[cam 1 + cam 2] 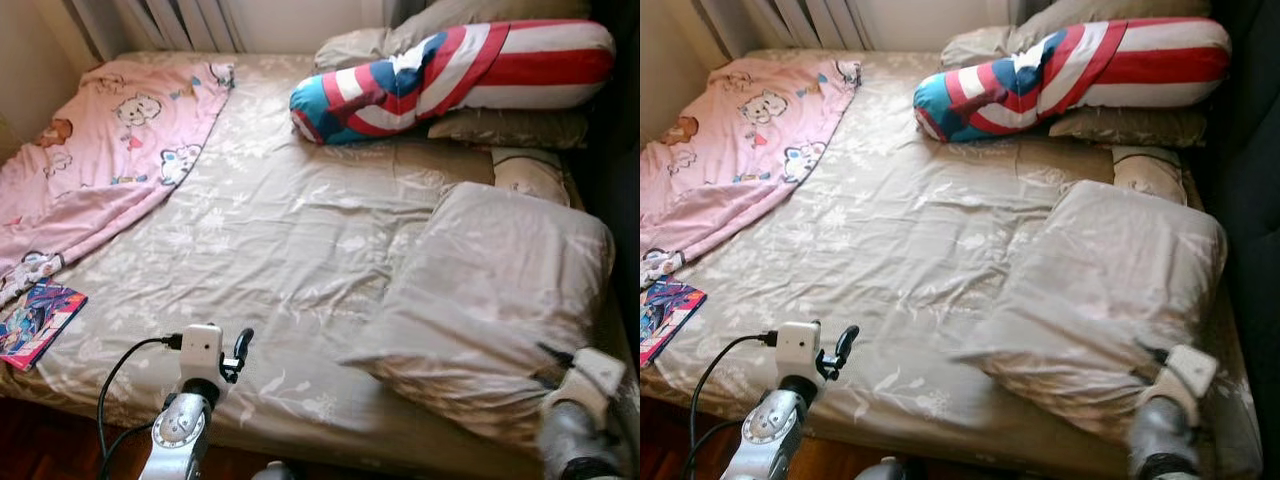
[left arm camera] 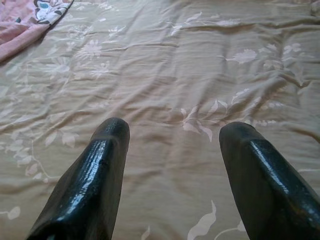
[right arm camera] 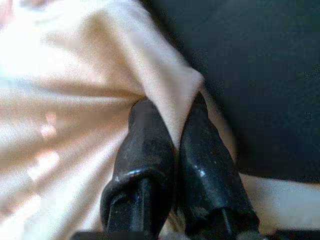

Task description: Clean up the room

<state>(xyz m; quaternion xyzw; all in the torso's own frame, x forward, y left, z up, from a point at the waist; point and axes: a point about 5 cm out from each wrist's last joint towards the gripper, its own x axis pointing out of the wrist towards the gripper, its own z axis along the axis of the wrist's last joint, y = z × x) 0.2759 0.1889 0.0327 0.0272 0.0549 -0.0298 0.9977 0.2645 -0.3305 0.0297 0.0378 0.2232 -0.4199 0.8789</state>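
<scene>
Bed (image 1: 300,230): beige leaf-print sheet, wrinkled; the near edge runs along the bottom of the head views.
Pillow (image 1: 500,290): large, beige, lying tilted at the bed's near right corner; its near right corner is pinched by the right gripper.
Right gripper (image 3: 172,117): at the bed's near right corner; fingers pressed together on a fold of the pillow's cloth, which rises between them; dark surface just beyond.
Left gripper (image 2: 172,132): held low over the near edge of the bed, left of centre; fingers (image 2: 100,170) spread wide with bare sheet between them, holding nothing.
Blanket (image 1: 100,150): pink, cartoon print, spread over the bed's far left corner and left edge.
Bolster (image 1: 450,75): red, white and blue, lying across the far right part of the bed on beige cushions.
Book (image 1: 35,320): colourful cover, at the near left corner, just beside the blanket's edge.
</scene>
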